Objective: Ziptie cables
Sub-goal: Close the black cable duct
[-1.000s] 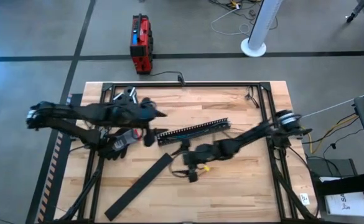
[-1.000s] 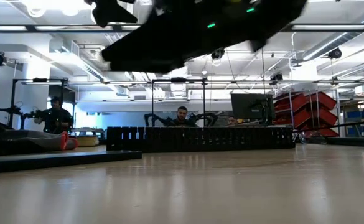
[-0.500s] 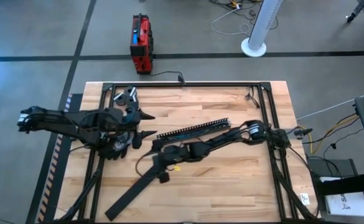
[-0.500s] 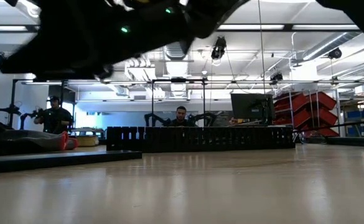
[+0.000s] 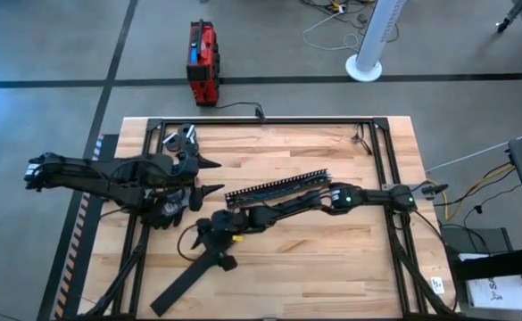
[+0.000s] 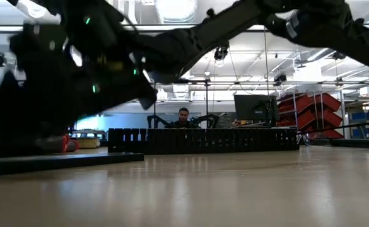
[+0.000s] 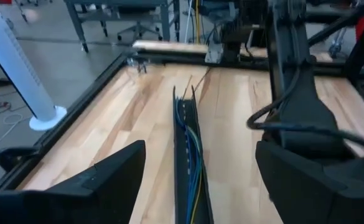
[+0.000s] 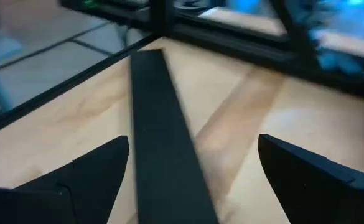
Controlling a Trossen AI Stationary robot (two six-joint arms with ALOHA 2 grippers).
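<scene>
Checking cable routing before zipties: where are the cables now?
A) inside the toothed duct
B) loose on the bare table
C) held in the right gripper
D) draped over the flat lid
A: the left wrist view shows the cables running along inside the duct.

High cam straight down, far, covers the whole desk (image 5: 350, 259) and both arms. Low cam at desk height, level, facing the room. Left wrist cam close, looks between its fingers (image 7: 107, 180) along the comb-toothed duct (image 7: 188, 155), shared with high/low. Right wrist cam close over the flat lid (image 8: 163, 143), fingers (image 8: 88, 174) either side.
</scene>
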